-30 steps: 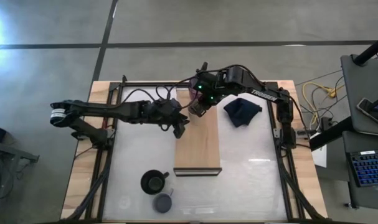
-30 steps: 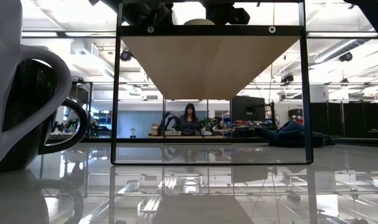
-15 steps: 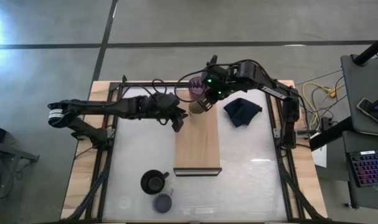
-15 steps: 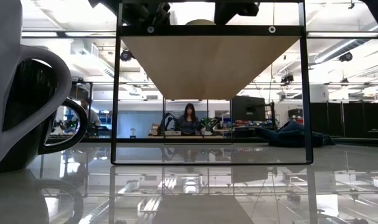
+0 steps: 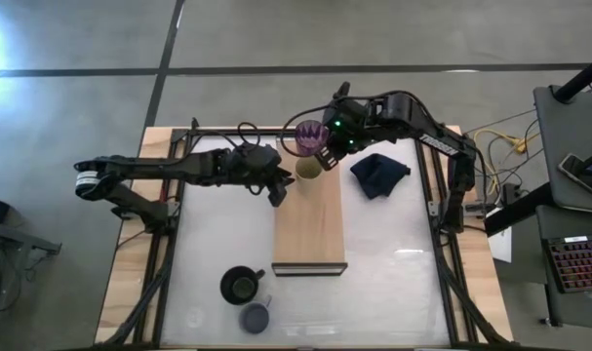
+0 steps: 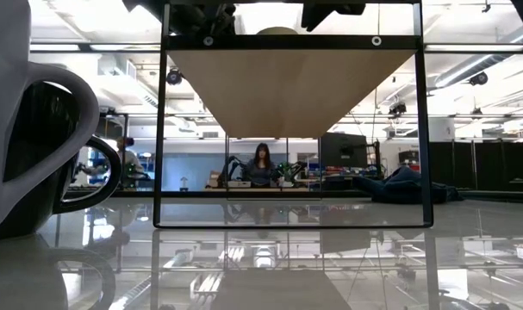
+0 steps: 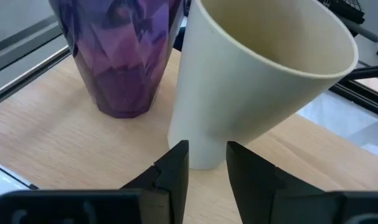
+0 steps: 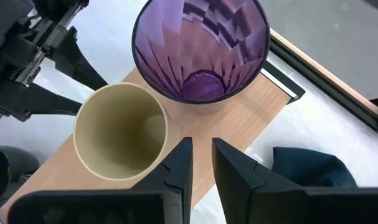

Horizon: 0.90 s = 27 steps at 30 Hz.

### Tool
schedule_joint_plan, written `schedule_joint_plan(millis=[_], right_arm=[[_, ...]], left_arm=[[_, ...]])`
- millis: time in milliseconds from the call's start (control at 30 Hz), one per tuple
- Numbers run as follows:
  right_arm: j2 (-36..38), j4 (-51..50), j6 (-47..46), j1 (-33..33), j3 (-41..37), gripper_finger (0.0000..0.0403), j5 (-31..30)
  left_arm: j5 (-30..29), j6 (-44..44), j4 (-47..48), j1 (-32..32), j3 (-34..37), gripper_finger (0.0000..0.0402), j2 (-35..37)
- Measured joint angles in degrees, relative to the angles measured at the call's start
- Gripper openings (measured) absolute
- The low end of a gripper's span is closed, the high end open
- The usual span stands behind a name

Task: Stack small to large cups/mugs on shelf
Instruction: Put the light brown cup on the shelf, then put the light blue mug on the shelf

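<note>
The purple tumbler stands upright on its base at the far end of the light-wood shelf. Just nearer on the shelf stands the small beige cup, mouth up. My right gripper hovers above both cups, fingers narrowly open and empty. My left gripper sits at the shelf's left edge, pointing at the beige cup's base, narrowly open and a little short of it. The black mug and the lavender-blue mug stand on the table near its front left.
A dark navy cloth lies on the table right of the shelf's far end. In the low view the shelf sits raised on a black frame, with the black mug close at the left. People show in the room beyond.
My right gripper has risen and drawn back toward the table's far right, uncovering the purple tumbler and the beige cup, which stand still on the shelf.
</note>
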State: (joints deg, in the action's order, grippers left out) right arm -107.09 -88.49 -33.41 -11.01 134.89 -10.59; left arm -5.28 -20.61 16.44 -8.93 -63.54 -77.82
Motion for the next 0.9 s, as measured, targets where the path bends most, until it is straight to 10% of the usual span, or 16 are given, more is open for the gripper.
schedule_joint_plan(millis=[533, 900], right_arm=[[0.0, -0.69, -0.93, 0.5, 0.0, 0.0054, 0.03], [0.07, -1.53, -3.46, 11.53, -0.28, 0.0054, 3.4]], left_arm=[[1.48, 0.85, 2.95, -0.35, 0.3, 0.0093, 0.35], [2.42, -1.19, 21.4, 4.68, 3.36, 0.0093, 17.32]])
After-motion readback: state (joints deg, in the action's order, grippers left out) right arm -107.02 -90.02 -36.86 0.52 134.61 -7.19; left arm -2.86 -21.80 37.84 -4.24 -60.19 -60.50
